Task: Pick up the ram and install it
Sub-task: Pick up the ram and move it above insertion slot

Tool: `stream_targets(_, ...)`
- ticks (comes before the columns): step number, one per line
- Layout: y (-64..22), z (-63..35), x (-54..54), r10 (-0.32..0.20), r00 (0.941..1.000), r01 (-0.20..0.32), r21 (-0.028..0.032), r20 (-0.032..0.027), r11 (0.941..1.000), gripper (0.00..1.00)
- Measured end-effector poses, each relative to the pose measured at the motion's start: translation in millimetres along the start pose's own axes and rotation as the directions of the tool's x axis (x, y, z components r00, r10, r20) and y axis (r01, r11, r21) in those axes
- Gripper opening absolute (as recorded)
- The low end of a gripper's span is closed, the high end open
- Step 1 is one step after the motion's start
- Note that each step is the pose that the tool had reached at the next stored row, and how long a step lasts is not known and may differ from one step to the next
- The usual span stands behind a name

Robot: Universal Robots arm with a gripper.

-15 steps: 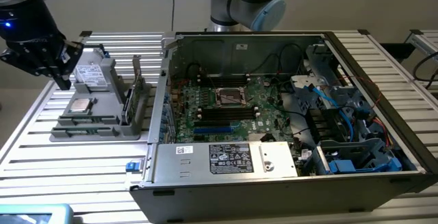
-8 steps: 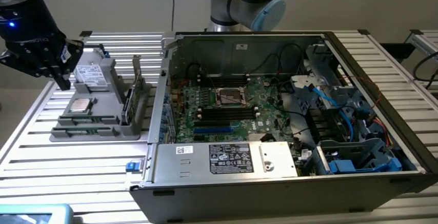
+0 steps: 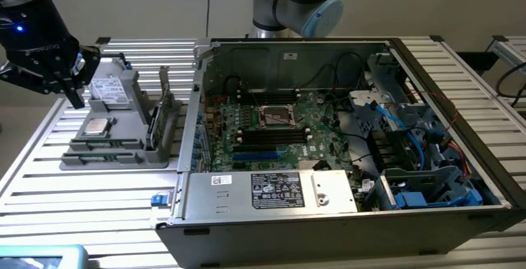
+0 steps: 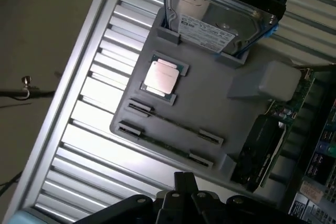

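Observation:
Two thin ram sticks [image 4: 169, 123] stand on edge in the slots of a grey holder tray [image 4: 210, 98], beside the square silver processor [image 4: 159, 76]. In the exterior view the ram [image 3: 98, 157] sits along the tray's near edge. My black gripper [image 3: 77, 98] hangs above the tray's far corner at the exterior view's left, apart from the ram. Its fingers [image 4: 184, 181] are shut together with nothing between them. The open computer case [image 3: 345, 133] lies at the exterior view's right, with black memory slots [image 3: 271, 135] showing on the motherboard.
A hard drive [image 4: 220, 19] stands at one end of the tray. A taller expansion card [image 4: 262, 145] stands on edge between the tray and the case. Cables and blue drive brackets [image 3: 427, 189] crowd the case's right side. Slatted metal table [image 3: 82, 201] surrounds everything.

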State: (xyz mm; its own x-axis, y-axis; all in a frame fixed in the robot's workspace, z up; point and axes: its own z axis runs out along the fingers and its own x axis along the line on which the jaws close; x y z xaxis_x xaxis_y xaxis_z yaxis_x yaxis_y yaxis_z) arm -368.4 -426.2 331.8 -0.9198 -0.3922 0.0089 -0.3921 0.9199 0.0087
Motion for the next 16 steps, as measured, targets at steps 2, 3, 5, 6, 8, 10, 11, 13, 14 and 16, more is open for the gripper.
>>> stream_targets(2, 0.0, 0.0, 0.0, -0.036, 0.9994, 0.036, 0.0003, -0.0003, 0.9994, 0.11)
stream_targets(3, 0.0, 0.0, 0.0, -0.054, 0.9985, 0.054, 0.0004, -0.0005, 0.9985, 0.11)
stream_targets(5, 0.0, 0.0, 0.0, -0.090, 0.9959, 0.090, 0.0008, -0.0008, 0.9959, 0.11)
stream_targets(6, 0.0, 0.1, 0.0, -0.108, 0.9941, 0.108, 0.0009, -0.0010, 0.9941, 0.11)
stream_targets(8, 0.0, 0.1, 0.0, -0.144, 0.9896, 0.144, 0.0012, -0.0013, 0.9896, 0.11)
stream_targets(10, 0.0, 0.0, 0.0, -0.181, 0.9835, 0.181, 0.0015, -0.0018, 0.9835, 0.11)
stream_targets(11, 0.0, 0.0, 0.0, -0.199, 0.9801, 0.199, 0.0016, -0.0019, 0.9801, 0.11)
stream_targets(13, 0.0, 0.1, 0.0, -0.234, 0.9722, 0.234, 0.0018, -0.0023, 0.9722, 0.11)
stream_targets(14, 0.0, 0.1, 0.0, -0.252, 0.9678, 0.252, 0.0020, -0.0025, 0.9678, 0.11)
stream_targets(16, 0.0, 0.1, 0.0, -0.287, 0.9580, 0.287, 0.0022, -0.0028, 0.9580, 0.11)
